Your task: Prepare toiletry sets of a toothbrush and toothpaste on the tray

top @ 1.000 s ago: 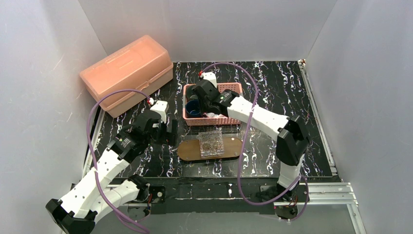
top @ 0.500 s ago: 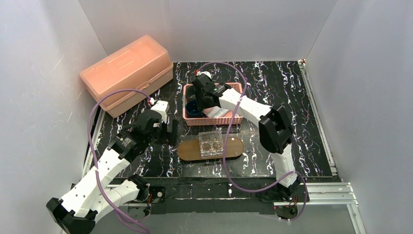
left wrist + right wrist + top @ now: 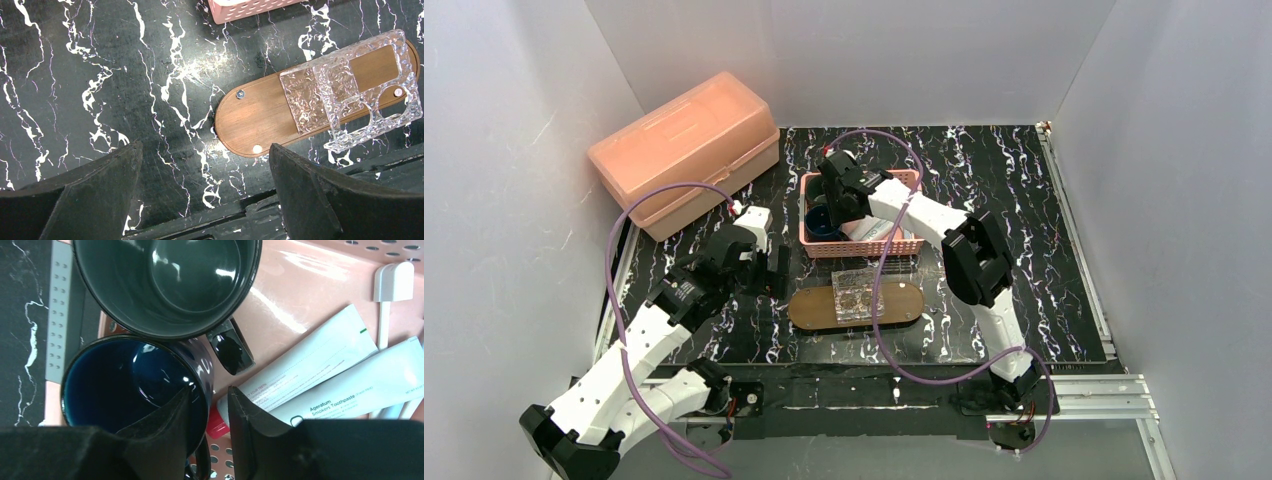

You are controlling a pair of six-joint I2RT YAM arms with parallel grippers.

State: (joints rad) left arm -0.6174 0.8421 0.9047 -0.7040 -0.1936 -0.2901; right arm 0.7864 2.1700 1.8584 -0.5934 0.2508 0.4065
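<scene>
Two white toothpaste tubes (image 3: 350, 385) lie on the floor of the pink basket (image 3: 300, 285), with a white toothbrush (image 3: 392, 282) beside them. My right gripper (image 3: 210, 390) reaches down into the basket (image 3: 894, 178). One finger is inside a dark blue mug (image 3: 130, 385) and the other outside its wall, with a narrow gap showing. The brown wooden tray (image 3: 809, 310) lies in front of the basket. My left gripper (image 3: 204, 147) hangs wide open over bare table, left of the tray (image 3: 260, 115), holding nothing.
A clear textured plastic box (image 3: 856, 293) stands on the tray's middle. A second, darker mug (image 3: 165, 285) sits in the basket behind the blue one. An orange lidded box (image 3: 686, 150) stands at the back left. White walls surround the table.
My right arm's elbow swung in toward the left while the wrist stayed in the basket. Its jaws have narrowed around the blue mug's wall. The left arm has not moved.
</scene>
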